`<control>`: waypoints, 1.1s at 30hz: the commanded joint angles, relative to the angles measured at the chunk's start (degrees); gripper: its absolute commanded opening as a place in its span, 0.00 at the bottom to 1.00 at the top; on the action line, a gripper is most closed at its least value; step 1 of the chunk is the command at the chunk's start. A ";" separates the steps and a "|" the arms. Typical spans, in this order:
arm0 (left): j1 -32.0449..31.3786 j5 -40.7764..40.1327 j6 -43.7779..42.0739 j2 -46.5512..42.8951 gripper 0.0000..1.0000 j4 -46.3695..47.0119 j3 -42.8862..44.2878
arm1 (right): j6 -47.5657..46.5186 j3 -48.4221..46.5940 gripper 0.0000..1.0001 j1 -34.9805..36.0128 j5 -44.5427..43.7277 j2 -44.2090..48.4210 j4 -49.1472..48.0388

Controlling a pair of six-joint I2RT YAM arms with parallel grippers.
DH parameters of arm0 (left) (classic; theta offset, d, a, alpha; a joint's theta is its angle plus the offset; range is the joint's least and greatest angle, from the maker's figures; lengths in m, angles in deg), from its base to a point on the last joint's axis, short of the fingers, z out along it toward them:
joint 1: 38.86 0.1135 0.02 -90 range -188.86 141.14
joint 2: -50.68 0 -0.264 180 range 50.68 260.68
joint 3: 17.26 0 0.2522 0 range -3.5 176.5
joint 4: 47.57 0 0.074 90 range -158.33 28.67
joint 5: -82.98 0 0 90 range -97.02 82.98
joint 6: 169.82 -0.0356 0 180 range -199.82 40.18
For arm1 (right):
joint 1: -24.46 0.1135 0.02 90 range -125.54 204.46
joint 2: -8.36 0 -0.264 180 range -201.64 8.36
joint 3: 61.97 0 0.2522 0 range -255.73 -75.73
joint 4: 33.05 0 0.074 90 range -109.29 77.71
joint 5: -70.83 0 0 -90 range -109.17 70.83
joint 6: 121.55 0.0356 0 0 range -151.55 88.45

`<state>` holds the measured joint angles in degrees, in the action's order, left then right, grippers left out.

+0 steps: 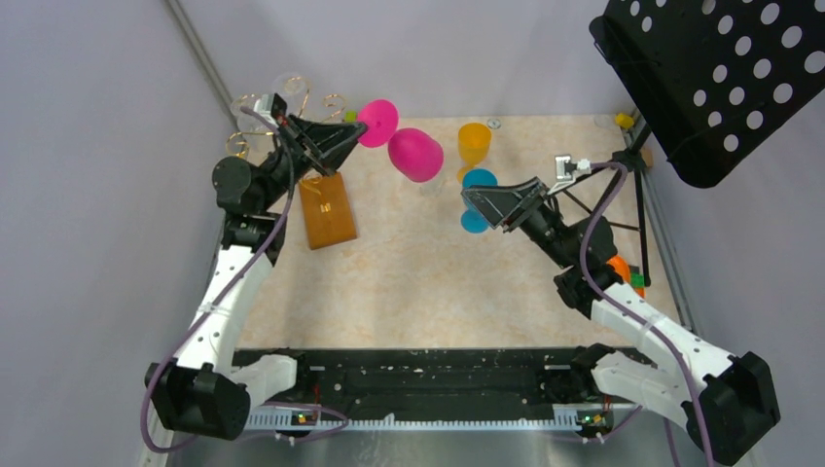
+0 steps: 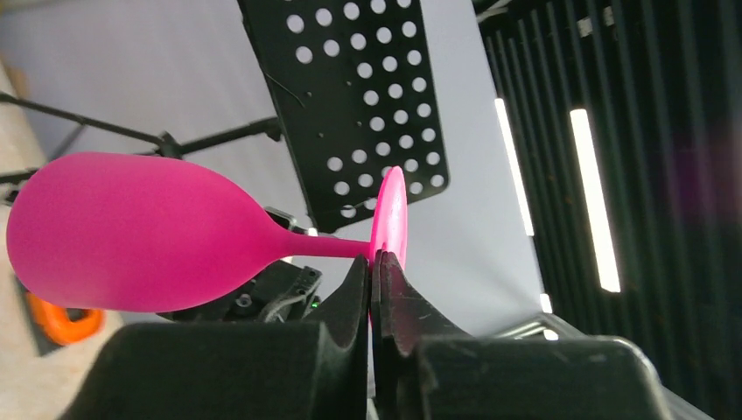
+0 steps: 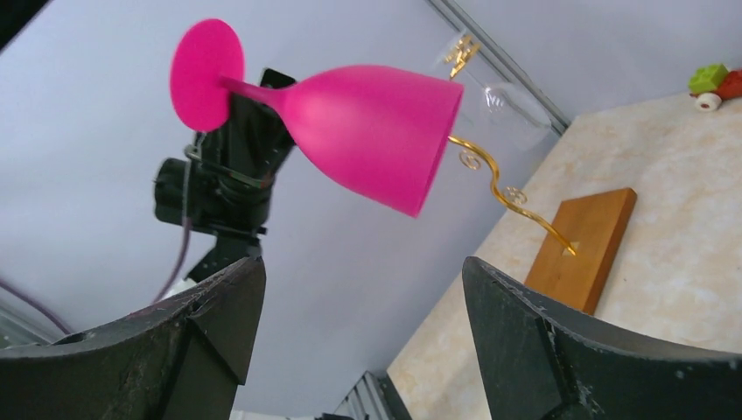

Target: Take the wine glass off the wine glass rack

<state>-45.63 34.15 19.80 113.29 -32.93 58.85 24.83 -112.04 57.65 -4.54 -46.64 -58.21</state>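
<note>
Nearest me, the right gripper [image 3: 360, 271] gapes as wide as it goes with nothing in it, and the pink wine glass [image 1: 415, 154] lies just off its fingers at about 10 o'clock in the overhead view. The glass hangs on its side in the air, its long axis running from the bowl at 4 o'clock to the foot at 10 o'clock, where the left gripper [image 1: 352, 133] is pinched tight on the foot's rim. Farther left, the gold rack [image 1: 326, 209] stands apart from the glass, so the right arm looks best placed to take the bowl.
</note>
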 commanded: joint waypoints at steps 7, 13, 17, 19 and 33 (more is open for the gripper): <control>-7.79 -2.34 22.05 7.55 0.00 28.50 -3.56 | 3.41 0.24 0.85 -0.19 -3.32 1.55 -9.76; -11.26 -2.94 22.81 9.54 0.00 29.56 -3.21 | 4.48 1.44 0.79 -0.16 1.26 -0.55 -21.71; -12.11 -3.50 23.08 9.38 0.00 29.69 -3.15 | 5.23 2.83 0.71 -0.16 3.20 -1.21 -31.04; -12.30 -3.31 23.10 9.52 0.00 29.76 -2.95 | 5.29 3.30 0.66 -0.22 3.81 -1.44 -34.03; -12.40 -5.08 23.60 9.57 0.00 33.02 -5.45 | 4.90 2.06 0.00 -0.19 7.92 -1.68 -38.26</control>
<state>-58.00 30.22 40.04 123.59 -2.68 53.91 30.71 -108.02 57.54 1.51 -49.51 -92.83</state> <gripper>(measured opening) 0.012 0.022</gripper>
